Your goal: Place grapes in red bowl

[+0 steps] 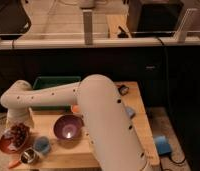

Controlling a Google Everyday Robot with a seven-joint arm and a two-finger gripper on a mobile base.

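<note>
Grapes [19, 134], a dark reddish-purple bunch, lie inside the red bowl [5, 145], which stands at the near left corner of the wooden table [135, 125]. Directly above the bunch hangs the gripper [18, 122] with its jaws apart; whether they touch the fruit I cannot tell. The white arm [100, 120] rises thick from the near right, bends at the middle of the table and reaches left, then turns down to the bowl. Just right of the red bowl sits a small blue cup [41, 145], and nearer still a metal cup [29, 156]. A purple bowl [68, 127] stands further right, close beside the arm. A green tray [53, 82] lies at the far edge of the table, partly hidden by the arm. On the floor at the right lies a blue object [163, 145].
</note>
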